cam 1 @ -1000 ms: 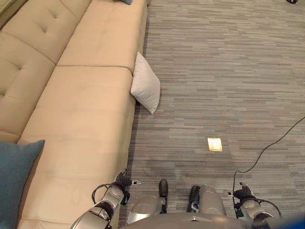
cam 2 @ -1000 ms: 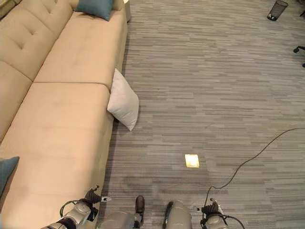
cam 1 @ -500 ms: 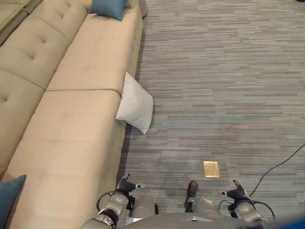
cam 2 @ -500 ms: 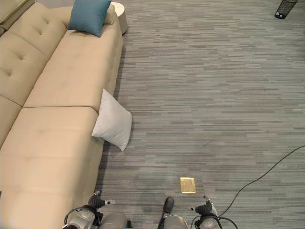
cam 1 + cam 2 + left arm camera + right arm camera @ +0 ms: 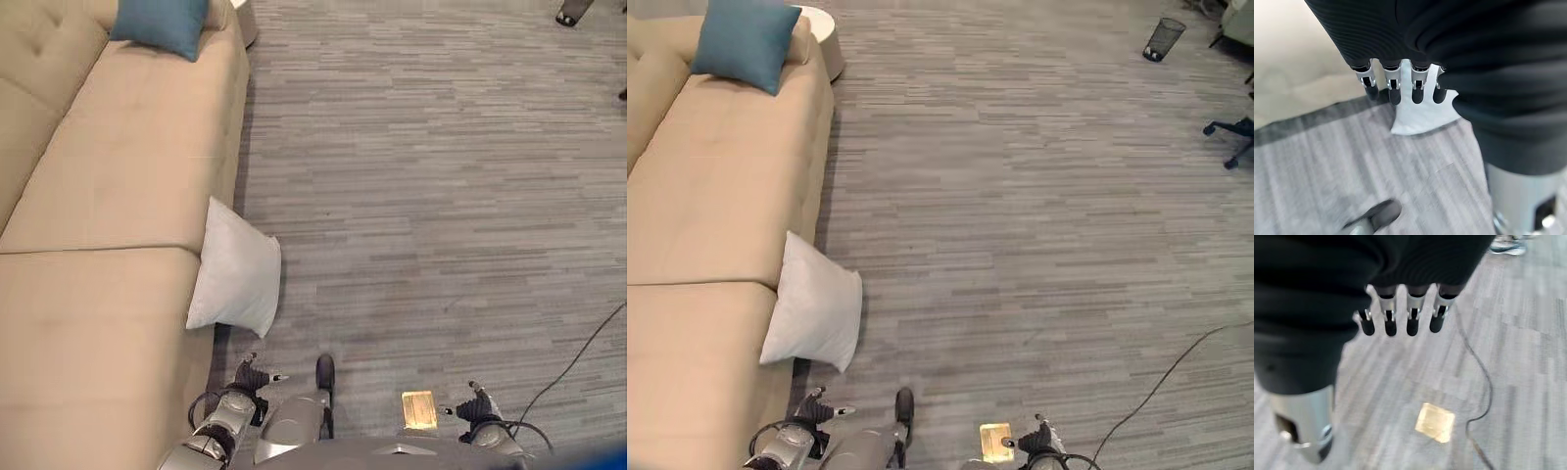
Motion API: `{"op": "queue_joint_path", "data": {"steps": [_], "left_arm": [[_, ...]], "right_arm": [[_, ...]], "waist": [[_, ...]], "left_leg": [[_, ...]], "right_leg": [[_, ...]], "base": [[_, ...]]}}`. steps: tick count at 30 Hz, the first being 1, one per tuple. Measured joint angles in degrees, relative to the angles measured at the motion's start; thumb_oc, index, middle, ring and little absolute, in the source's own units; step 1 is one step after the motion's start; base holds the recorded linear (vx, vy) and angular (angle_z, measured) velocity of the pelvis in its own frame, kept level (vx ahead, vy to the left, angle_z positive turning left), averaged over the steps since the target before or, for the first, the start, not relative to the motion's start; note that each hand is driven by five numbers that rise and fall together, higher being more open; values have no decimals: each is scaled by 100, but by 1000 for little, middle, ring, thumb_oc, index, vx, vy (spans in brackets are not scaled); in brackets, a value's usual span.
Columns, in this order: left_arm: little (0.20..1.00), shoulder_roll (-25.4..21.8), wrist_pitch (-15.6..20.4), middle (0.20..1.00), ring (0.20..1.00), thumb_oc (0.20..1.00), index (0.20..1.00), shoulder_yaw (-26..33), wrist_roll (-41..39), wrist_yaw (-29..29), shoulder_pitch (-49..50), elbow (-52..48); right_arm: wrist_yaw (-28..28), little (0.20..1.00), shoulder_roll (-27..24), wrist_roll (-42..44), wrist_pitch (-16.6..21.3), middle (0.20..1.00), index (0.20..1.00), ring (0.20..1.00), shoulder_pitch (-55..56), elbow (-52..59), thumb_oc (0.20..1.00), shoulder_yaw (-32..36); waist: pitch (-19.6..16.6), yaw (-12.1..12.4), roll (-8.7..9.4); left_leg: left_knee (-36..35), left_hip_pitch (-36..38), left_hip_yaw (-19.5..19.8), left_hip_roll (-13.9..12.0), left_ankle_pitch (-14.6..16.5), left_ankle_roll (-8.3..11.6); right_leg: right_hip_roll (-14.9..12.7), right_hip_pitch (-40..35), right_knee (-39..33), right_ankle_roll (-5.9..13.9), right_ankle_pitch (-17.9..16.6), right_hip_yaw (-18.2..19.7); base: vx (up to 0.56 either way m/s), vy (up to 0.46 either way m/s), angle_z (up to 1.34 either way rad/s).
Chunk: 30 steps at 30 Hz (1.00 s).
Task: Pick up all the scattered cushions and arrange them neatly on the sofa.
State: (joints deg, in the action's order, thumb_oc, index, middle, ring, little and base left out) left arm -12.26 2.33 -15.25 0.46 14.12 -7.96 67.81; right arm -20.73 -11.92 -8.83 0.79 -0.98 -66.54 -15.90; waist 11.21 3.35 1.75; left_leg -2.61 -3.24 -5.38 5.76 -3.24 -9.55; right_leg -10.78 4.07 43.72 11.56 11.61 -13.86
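A pale grey square fabric cushion (image 5: 235, 282) leaned on the beige sofa's (image 5: 108, 196) front edge, on the grey carpet floor (image 5: 431, 196). Left robot hand (image 5: 249, 377) and right robot hand (image 5: 477, 405) hung relaxed, empty. Approaching squarely and taking opposite cushion edges with both would serve best.

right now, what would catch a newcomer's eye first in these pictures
A white cushion stands on the grey carpet, leaning against the front of the beige sofa. A blue cushion sits at the sofa's far end. Both hands, left hand and right hand, hang open and hold nothing.
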Motion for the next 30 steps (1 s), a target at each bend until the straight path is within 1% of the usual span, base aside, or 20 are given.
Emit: {"op": "queue_joint_path", "data": {"steps": [2, 3, 4, 5, 6, 7, 8, 9, 11, 13, 14, 15, 16, 18, 20, 23, 25, 27, 29, 30], "left_arm": [[1000, 12, 24, 1000, 1000, 1000, 1000, -47, -40, 4, -16, -18], [1000, 30, 52, 1000, 1000, 1000, 1000, -58, -117, 5, -34, -47], [1000, 54, 49, 1000, 1000, 1000, 1000, -53, -163, 4, -22, -83], [1000, 56, 52, 1000, 1000, 1000, 1000, -59, -203, 4, 30, -70], [1000, 36, 51, 1000, 1000, 1000, 1000, -58, -202, 2, 59, -73], [1000, 102, 49, 1000, 1000, 1000, 1000, -45, -195, -5, 137, -25], [1000, 116, 26, 1000, 1000, 1000, 1000, -33, -195, -6, 102, 122], [1000, 193, 22, 1000, 1000, 1000, 1000, -48, -190, -16, 108, 220], [1000, 252, 36, 1000, 1000, 1000, 1000, -44, -182, -56, 127, 392], [1000, 241, 38, 1000, 1000, 1000, 1000, -37, -168, -51, 261, 406], [1000, 282, 36, 1000, 1000, 1000, 1000, -34, -159, -93, 331, 448], [1000, 275, 56, 1000, 1000, 1000, 1000, -39, -150, -128, 333, 428], [1000, 244, 76, 1000, 1000, 1000, 1000, 66, -160, -129, 325, 364], [1000, 199, 70, 1000, 1000, 1000, 1000, 75, -192, -128, 313, 315], [1000, 128, 53, 1000, 1000, 1000, 1000, 75, -213, -170, 167, 190], [1000, 125, 85, 1000, 1000, 1000, 1000, -44, -205, -180, 145, 16], [1000, 147, 43, 1000, 1000, 1000, 1000, -41, -208, -176, 83, -57], [1000, 153, 40, 1000, 1000, 1000, 1000, 18, -204, -173, 155, -84], [1000, 163, 29, 1000, 1000, 1000, 1000, 31, -185, -196, 181, -77], [1000, 225, 38, 1000, 1000, 1000, 1000, 1, -137, -271, 276, -38]], "right_arm": [[18, 1000, -34, -41, -38, 1000, 1000, 1000, -77, 105, 1000, 23], [28, 1000, -106, -84, -44, 1000, 1000, 1000, -135, 166, 1000, 3], [36, 1000, -165, -138, -47, 1000, 1000, 1000, -172, 166, 1000, -2], [43, 1000, -213, -157, -46, 1000, 1000, 1000, -294, 177, 1000, -16], [46, 1000, -210, -158, -44, 1000, 1000, 1000, -343, 172, 1000, -13], [62, 1000, -215, -157, -31, 1000, 1000, 1000, -358, 168, 1000, -17], [74, 1000, -252, -158, -30, 1000, 1000, 1000, -350, 213, 1000, -26], [87, 1000, -250, -135, -35, 1000, 1000, 1000, -291, 242, 1000, 2], [129, 1000, -220, -141, -65, 1000, 1000, 1000, -263, 144, 1000, -4], [160, 1000, -177, -147, -82, 1000, 1000, 1000, -213, 13, 1000, 1], [177, 1000, -194, -141, -110, 1000, 1000, 1000, -278, -162, 1000, 29], [201, 1000, -226, -140, -123, 1000, 1000, 1000, -270, -211, 1000, 55], [200, 1000, -267, -105, -103, 1000, 1000, 1000, -268, -143, 1000, 186], [180, 1000, -323, -58, -35, 1000, 1000, 1000, -419, 25, 1000, 194], [155, 1000, -372, 73, 14, 1000, 1000, 1000, -520, -14, 1000, 120], [128, 1000, -331, 106, 8, 1000, 1000, 1000, -330, -49, 1000, 55], [107, 1000, -293, 144, -31, 1000, 1000, 1000, -152, -82, 1000, 157], [65, 1000, -176, 149, -47, 1000, 1000, 1000, -132, -86, 1000, 176], [135, 1000, -220, 197, 9, 1000, 1000, 1000, -169, -161, 1000, 201], [281, 1000, -504, 220, 94, 1000, 1000, 1000, -195, -395, 1000, 328]], "waist": [[22, -99, -159], [30, -66, -240], [39, -68, -306], [46, -52, -382], [46, -48, -385], [37, -39, -382], [64, -93, -430], [18, -187, -441], [-12, -291, -363], [-115, -292, -250], [-191, -296, -338], [-220, -265, -323], [-273, -213, -192], [-252, -8, -105], [-169, 13, -4], [-81, -159, 28], [-26, -215, -48], [-27, -147, -89], [-64, -94, -161], [-152, -63, -345]], "left_leg": [[15, 187, 67, 43, 39, 3], [-1, 312, 142, 44, 134, -21], [-54, 452, 198, 37, 184, -19], [-59, 631, 301, 46, 315, 139], [-58, 690, 309, 45, 386, 231], [22, 738, 586, 60, 628, 489], [189, 694, 667, 14, 771, 467], [235, 718, 932, 19, 873, 554], [148, 956, 1192, 19, 989, 500], [75, 1310, 1409, -69, 1201, 523], [397, 1286, 1593, -241, 1301, 718], [702, 1212, 1503, -283, 1242, 849], [1757, 757, 1263, -310, 1122, 1246], [2719, 166, 861, -440, 1054, 1426], [3397, -546, 281, -776, 971, 1506], [1699, -648, -988, -1140, 721, 1486], [1379, -773, -1615, -1265, 542, 1505], [1286, -664, -1911, -1320, 502, 1482], [986, -374, -1624, -1179, 399, 1408], [717, -202, -1450, -1133, 327, 1050]], "right_leg": [[-134, 711, 798, -43, 30, 85], [-141, 985, 579, -88, 61, 21], [-154, 1066, 77, -190, 118, -182], [-152, 1371, -930, -240, 32, -268], [-143, 1478, -1239, -332, -91, -281], [62, 1567, -1931, -430, -187, -69], [256, 1623, -2435, -516, -310, 271], [419, 1549, -3322, -427, -602, 603], [530, 1475, -4070, -457, -1190, 1090], [474, 1350, -3879, -654, -1621, 899], [487, 1086, -3889, -797, -1850, 536], [520, 852, -4077, -903, -1865, 393], [528, 327, -4571, -1171, -1960, 33], [632, 197, -4677, -1567, -1816, -59], [652, -96, -4821, -1712, -1703, -572], [650, -503, -4898, -1703, -1422, -1574], [701, -684, -4922, -1455, -1183, -1927], [713, -767, -4876, -1329, -1080, -2079], [760, -891, -4761, -1149, -996, -2077], [814, -952, -4679, -1083, -973, -2040]], "base": [[233, 48, 40], [254, -11, 33], [167, -52, 58], [426, -193, 63], [328, -173, 64], [443, -244, 36], [270, -149, 70], [363, -210, 91], [288, -195, 103], [296, -272, 91], [186, -306, 109], [115, -319, 167], [89, -367, 131], [28, -215, 66], [46, -154, 87], [46, -110, 152], [126, -6, 129], [144, 22, 48], [131, 28, 6], [119, 121, 20]]}}
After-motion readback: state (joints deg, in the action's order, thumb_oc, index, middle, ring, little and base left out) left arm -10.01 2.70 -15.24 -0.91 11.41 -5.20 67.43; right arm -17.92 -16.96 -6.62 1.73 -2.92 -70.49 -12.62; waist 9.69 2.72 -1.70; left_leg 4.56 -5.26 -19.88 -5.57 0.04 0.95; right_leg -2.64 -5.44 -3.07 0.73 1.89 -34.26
